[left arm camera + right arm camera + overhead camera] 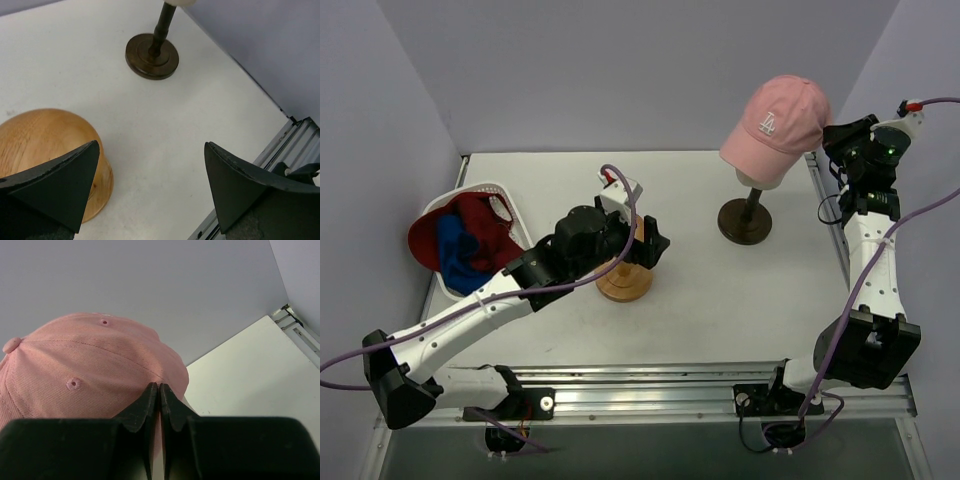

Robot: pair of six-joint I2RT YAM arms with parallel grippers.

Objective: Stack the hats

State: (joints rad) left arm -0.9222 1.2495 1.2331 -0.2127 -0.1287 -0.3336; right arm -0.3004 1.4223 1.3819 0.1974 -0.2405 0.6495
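A pink baseball cap (778, 118) with a white LA logo sits on the cream mannequin head (761, 180) at the back right. It fills the left part of the right wrist view (85, 365). My right gripper (832, 142) is at the cap's rear edge, jaws shut on the pink fabric (160, 386). Red hats (478, 222) and a blue hat (455, 246) lie bunched in the white mesh basket (488, 188) at the left. My left gripper (655, 245) is open and empty, low over the wooden mushroom stand (624, 284), which shows by the left finger in the left wrist view (45, 135).
The mannequin's dark round base (745, 221) stands on the white table and also shows in the left wrist view (152, 55). A metal rail (720, 378) runs along the near table edge. Grey walls close in on the left, back and right.
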